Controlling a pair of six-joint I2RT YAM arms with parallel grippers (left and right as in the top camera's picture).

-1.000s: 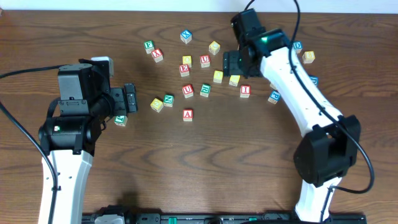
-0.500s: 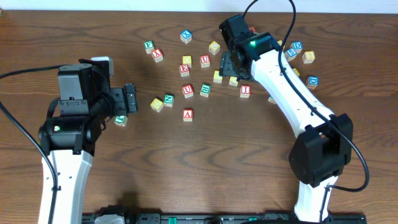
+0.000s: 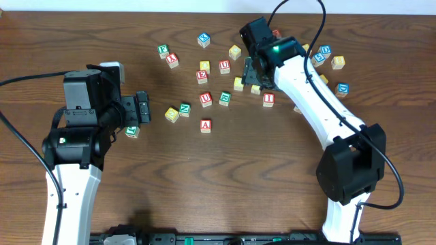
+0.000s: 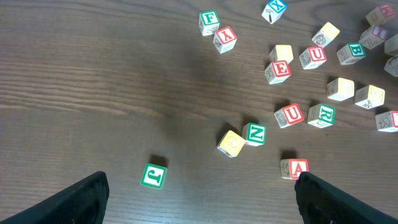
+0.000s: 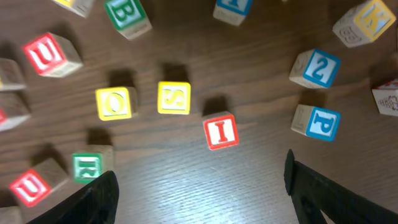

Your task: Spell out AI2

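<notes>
R tool [image 5: 199,180] hangs spread wide over the red I block [image 5: 220,131], prob. lined up to straddle it; L tool [image 4: 202,186] also spread, parked.

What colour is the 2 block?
Blue; the 2 block shows best in the right wrist view.

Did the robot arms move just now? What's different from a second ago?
The right claw turned a little and now hangs open near the red I block. It grabbed nothing and let go of nothing. The left claw stayed put, open. No block shifted; the red A block lies where it was.
</notes>
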